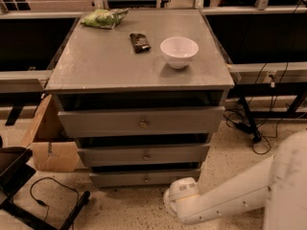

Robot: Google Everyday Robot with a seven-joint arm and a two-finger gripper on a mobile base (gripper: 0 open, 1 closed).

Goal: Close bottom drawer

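The bottom drawer (120,178) is the lowest, narrowest grey front of the cabinet (120,66), with a small brass knob (146,178). It stands only slightly out, with a dark gap above it. Two wider grey drawers with brass knobs sit above it and stand out a little too. My white arm (240,195) comes in from the lower right, close to the floor. The gripper (173,196) is at its end, just in front of and below the bottom drawer's right part, apart from the front. Its fingers are hidden behind the wrist.
On the cabinet top lie a white bowl (179,51), a dark packet (140,42) and a green bag (104,18). A cardboard box (48,143) stands left of the cabinet. A black chair base (19,176) and cable lie at the lower left. Cables (249,123) trail at right.
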